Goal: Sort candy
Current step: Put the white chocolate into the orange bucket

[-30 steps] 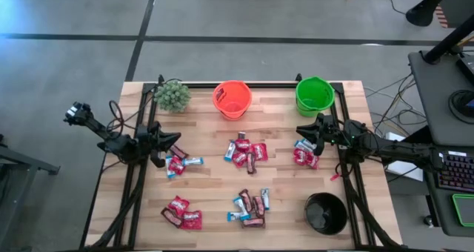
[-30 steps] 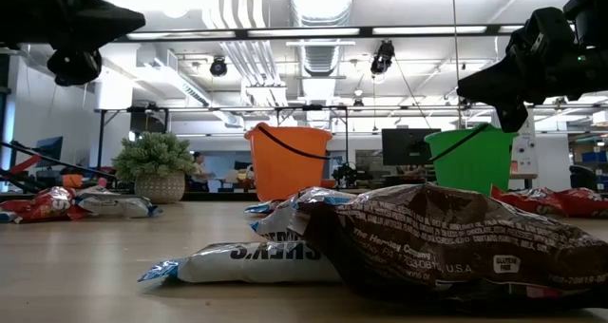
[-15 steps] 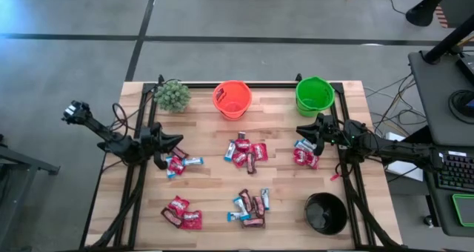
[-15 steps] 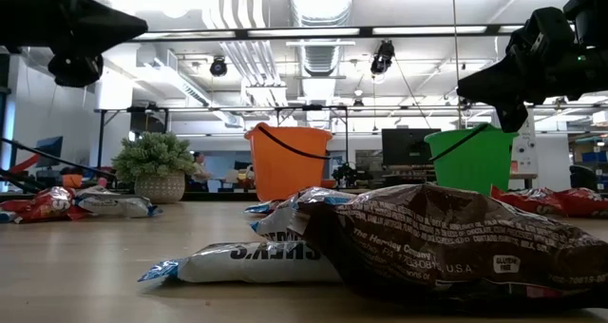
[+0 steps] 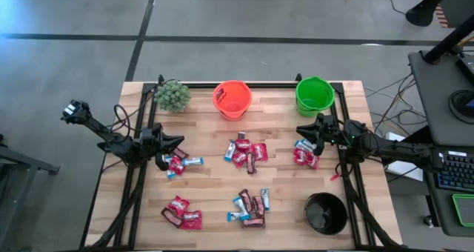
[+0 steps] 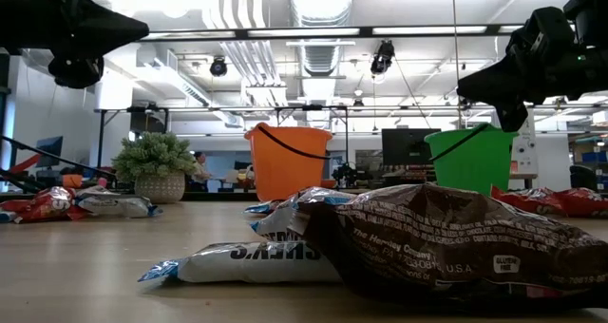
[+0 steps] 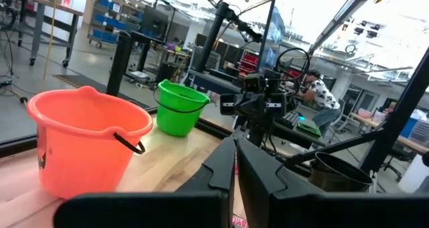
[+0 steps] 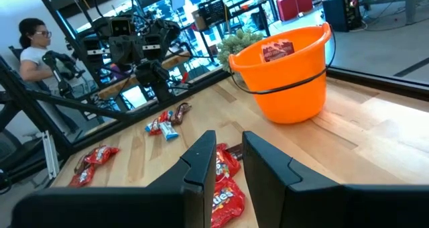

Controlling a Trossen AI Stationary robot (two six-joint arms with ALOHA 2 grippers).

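While both arms hang above the surface [image 5: 215, 179] and nothing is held, the candy lies in five small heaps in front of the orange bucket [image 5: 232, 98], which serves as the landmark.

Far to the left of that bucket, the left hand [image 5: 172, 143] hovers with its fingers pressed together, empty. The left heap of candy [image 5: 178, 163], red packets with a blue-and-white bar, lies just beside its tip, a little nearer the front edge. A small green plant [image 5: 172, 95] stands left of the bucket at the back.

Further forward on the left lies a heap of red packets [image 5: 182, 213]. Straight in front of the bucket is the middle heap [image 5: 246, 153], and beyond it the front heap [image 5: 250, 208], with dark brown bars showing in both.

To the right of the orange bucket stands a green bucket [image 5: 314, 95]. In front of it the right hand [image 5: 305, 132] hovers, its fingers a narrow gap apart and holding nothing. The right heap [image 5: 304, 155] lies almost directly beneath and just forward of it; the right wrist view shows red packets [image 8: 223, 188] of the middle heap, further off, between the fingertips. A black bucket [image 5: 326, 213] sits at the front right.

Judging from this, each arm has its own nearest heap, and the right hand needs to tilt down and reposition, not just drop. I cannot tell the long axis of any single packet below it.
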